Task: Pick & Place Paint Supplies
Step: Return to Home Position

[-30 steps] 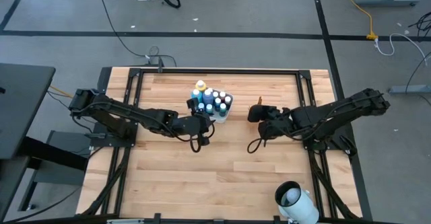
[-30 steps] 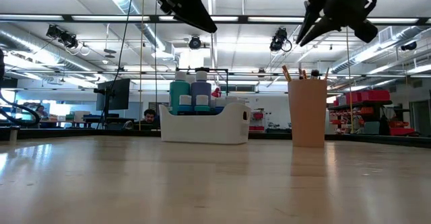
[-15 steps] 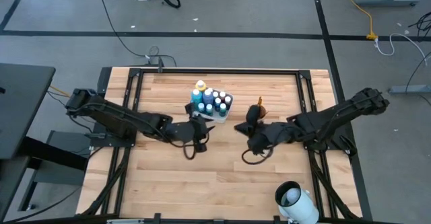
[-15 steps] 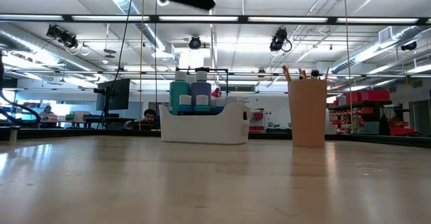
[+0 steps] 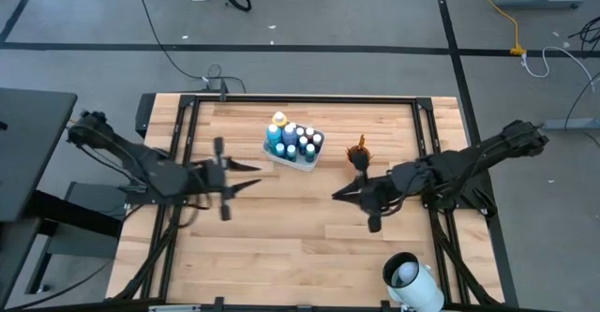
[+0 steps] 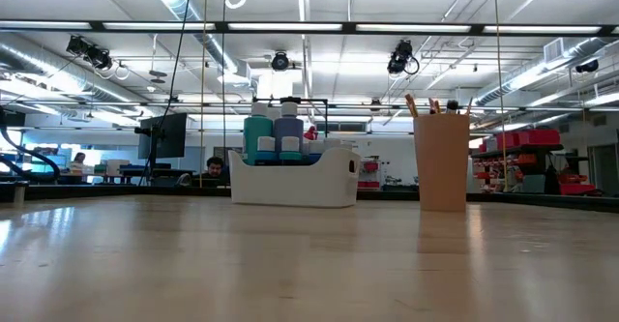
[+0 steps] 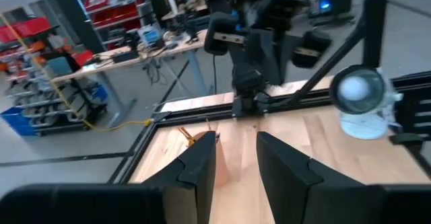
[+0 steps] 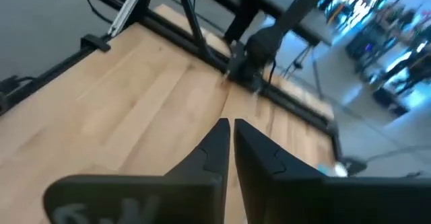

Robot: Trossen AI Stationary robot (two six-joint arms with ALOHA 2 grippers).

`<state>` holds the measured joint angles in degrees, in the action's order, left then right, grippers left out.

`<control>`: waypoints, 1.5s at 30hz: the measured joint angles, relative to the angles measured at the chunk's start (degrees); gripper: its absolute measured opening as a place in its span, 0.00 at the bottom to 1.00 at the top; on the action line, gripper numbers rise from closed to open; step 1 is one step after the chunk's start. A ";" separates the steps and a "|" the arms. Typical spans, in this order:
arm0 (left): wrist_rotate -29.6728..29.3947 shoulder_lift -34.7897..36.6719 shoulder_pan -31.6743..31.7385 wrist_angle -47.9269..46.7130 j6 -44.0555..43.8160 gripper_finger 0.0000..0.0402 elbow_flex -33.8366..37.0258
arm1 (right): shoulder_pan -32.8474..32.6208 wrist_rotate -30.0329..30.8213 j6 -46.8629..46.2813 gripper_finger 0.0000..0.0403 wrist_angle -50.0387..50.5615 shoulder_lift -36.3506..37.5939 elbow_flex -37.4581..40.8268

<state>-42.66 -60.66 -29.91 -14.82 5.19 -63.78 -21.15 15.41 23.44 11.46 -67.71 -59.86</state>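
- You're looking at the small blue, teal and yellow paint bottles [image 5: 292, 141] with white caps, all sitting packed together inside the white rectangular plastic tray [image 6: 290, 182], near the far middle of the wooden table [image 5: 300, 246].
- The thin paintbrushes [image 6: 432, 105] are standing upright in the small orange-brown cup [image 5: 359, 157], which is sitting just to the right of the tray and apart from it. Only their tips are poking over the rim in the low view.
- Your left gripper [image 5: 255, 174] is hanging over the table to the left of the tray and a bit nearer the front edge, pointing toward the middle. Its fingers are sitting parted with clear bare table showing between them, and they're holding nothing.
- Your right gripper [image 5: 335, 196] is hovering to the right of the tray and closer to the front than the cup, pointing left. Its two fingers are pressing together with only a hairline slit between them, and nothing is caught in there.
- Neither gripper is touching the tray, and neither is showing in the low view.
- Way behind the tray in the low view, a person [image 6: 215, 166] is sitting in the room.
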 joint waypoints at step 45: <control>10.47 55.49 12.54 32.46 6.17 0.29 59.51 | 13.46 -11.38 -15.72 0.02 -16.55 50.23 47.39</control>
<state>-32.19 -5.17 -17.37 17.64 11.36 -4.27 -7.68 4.03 7.72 -5.09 -17.47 -12.47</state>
